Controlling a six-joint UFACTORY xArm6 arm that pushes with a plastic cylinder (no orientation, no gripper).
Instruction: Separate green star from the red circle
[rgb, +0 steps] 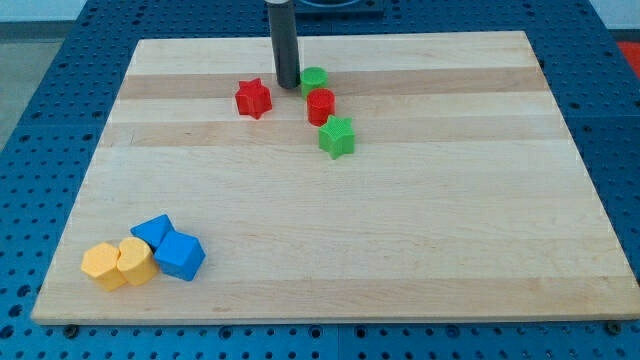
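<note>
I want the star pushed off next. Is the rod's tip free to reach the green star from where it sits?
Probably not directly: my tip sits beside the green circle, and the red circle lies between it and the green star. It must go around.

Pale wood tabletop (330, 250), planks running along the view's width, grain bands alternating lighter and darker. Edges are clean, front edge shows a thin side face. Under and around it: blue perforated base plate (40, 120), regular hole grid, visible at the view's left, right and bottom. Light is even and diffuse, soft shadows only. Top strip of the view is mostly the same blue plate, continuing behind the tabletop.
</note>
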